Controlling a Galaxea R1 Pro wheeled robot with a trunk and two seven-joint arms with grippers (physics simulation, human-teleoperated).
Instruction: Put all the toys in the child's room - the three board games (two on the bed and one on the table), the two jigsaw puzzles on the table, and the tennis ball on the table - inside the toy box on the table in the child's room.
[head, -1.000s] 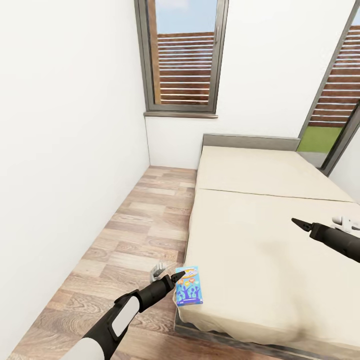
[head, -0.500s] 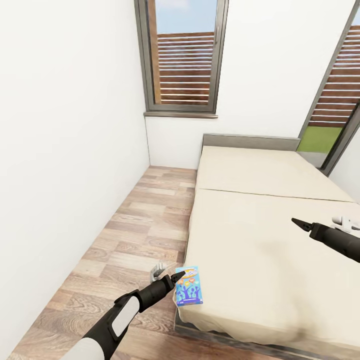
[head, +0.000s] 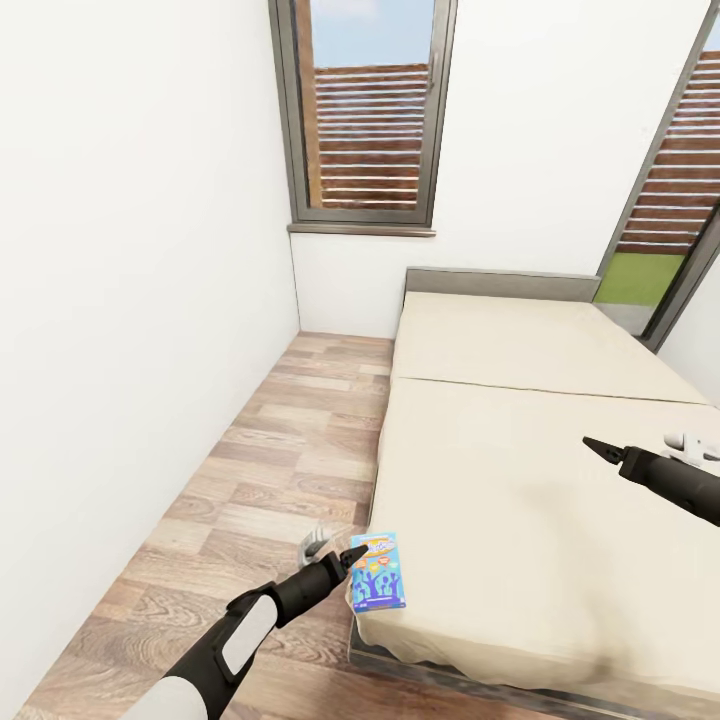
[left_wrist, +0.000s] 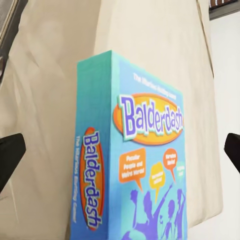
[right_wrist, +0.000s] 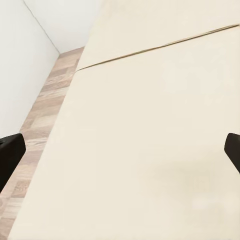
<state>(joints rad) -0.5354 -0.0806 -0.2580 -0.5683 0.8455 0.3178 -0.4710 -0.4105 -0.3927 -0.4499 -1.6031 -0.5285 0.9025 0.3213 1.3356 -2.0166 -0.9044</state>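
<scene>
A blue Balderdash board game (head: 378, 571) lies flat on the beige bed (head: 530, 500), at the near left corner of the mattress. My left gripper (head: 355, 553) hovers at the box's left edge with its jaws open. In the left wrist view the box (left_wrist: 135, 170) sits between the two wide-apart black fingertips (left_wrist: 10, 155), which do not touch it. Over the right part of the bed my right gripper (head: 598, 448) stands open with nothing in it, and bare mattress (right_wrist: 150, 140) lies beneath it.
A white wall (head: 130, 300) runs along the left, with a strip of wooden floor (head: 270, 480) between it and the bed. A window (head: 365, 110) and a grey headboard (head: 500, 283) stand at the far end. A small white thing (head: 690, 442) is mounted on my right arm.
</scene>
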